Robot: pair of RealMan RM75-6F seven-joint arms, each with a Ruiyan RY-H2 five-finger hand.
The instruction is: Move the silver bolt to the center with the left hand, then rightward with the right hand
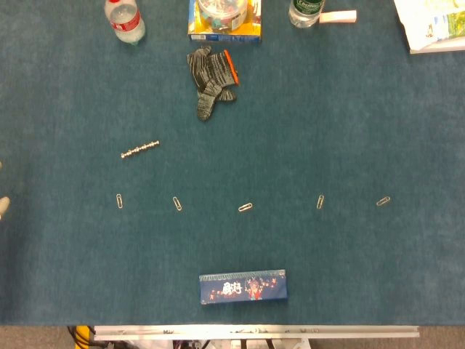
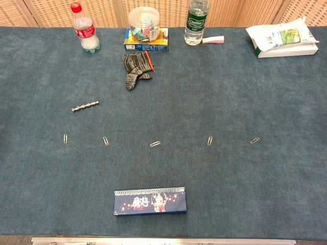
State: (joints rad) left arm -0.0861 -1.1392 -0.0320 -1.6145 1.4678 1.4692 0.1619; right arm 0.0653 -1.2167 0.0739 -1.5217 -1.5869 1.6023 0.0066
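The silver bolt (image 1: 140, 150) lies left of the table's middle, slightly tilted, apart from everything else, with bare blue cloth all around it and a wide open stretch running rightward toward the centre. Below it a row of five paperclips (image 1: 245, 207) crosses the table (image 1: 349, 131) from left to right, each well apart from the next; the nearest two sit under the bolt's side of the table. Near the front edge rests one long dark blue box (image 2: 150, 201), flat and parallel to the metal rail.

The far edge is crowded: two plastic bottles, one with a red cap (image 2: 85, 33) at left and one with a green label (image 2: 196, 22) right of centre, one clear jar (image 2: 144, 23) standing on a blue and yellow box (image 2: 161, 47), and one grey glove (image 2: 135, 67) with an orange trim just in front of that box. A white packet (image 2: 281, 40) sits in the far right corner.

At the left edge of the head view a pale sliver (image 1: 3, 206) may be part of the left hand, too little to tell how its fingers lie. The right hand shows in neither view.
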